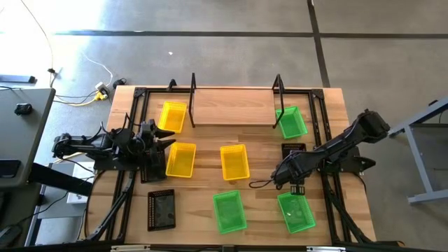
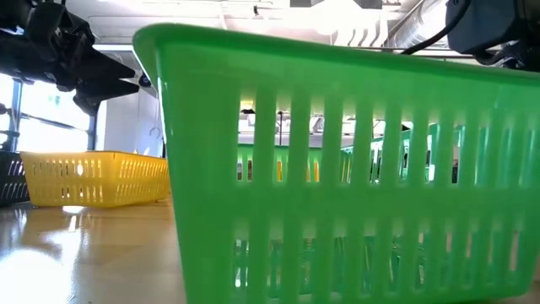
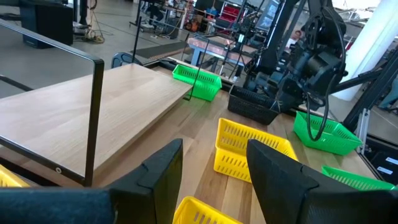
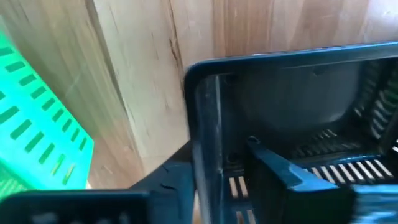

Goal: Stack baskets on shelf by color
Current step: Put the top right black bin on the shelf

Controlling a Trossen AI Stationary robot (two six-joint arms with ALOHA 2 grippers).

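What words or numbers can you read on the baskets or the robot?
None: no words, numbers or brand marks can be read in any view.
The yellow baskets, the green baskets and the black baskets are plain mesh, no labels.
The shelf is bare wood.
The dark arms and the left gripper show no readable marking.
Things in the room behind are too small to read.

Three yellow slotted baskets (image 1: 234,162), three bright green (image 1: 229,211), black ones (image 1: 161,209), on light-wood table (image 1: 259,136).
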